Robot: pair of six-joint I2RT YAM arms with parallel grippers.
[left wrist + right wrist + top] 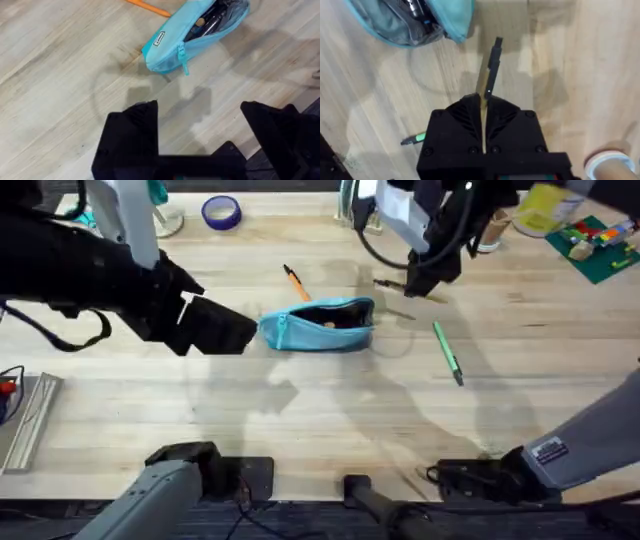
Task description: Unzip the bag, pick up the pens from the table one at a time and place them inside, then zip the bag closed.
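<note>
The light blue bag [320, 325] lies mid-table with its zipper open and dark contents showing [195, 35]. My left gripper [215, 328] sits just left of the bag's end, its black fingers [131, 135] open and holding nothing. Just behind the bag lies an orange pen [295, 282], its end also seen in the left wrist view [147, 7]. My right gripper [418, 285] hovers behind the bag's right end, shut on a yellow pen [490, 70] with a dark tip. A green pen [447, 352] lies to the right of the bag.
A purple tape roll [221, 212] stands at the back left. Toy bricks on a green plate [600, 245] and a yellow object [545, 208] are at the back right. A metal piece [25, 420] lies at the left edge.
</note>
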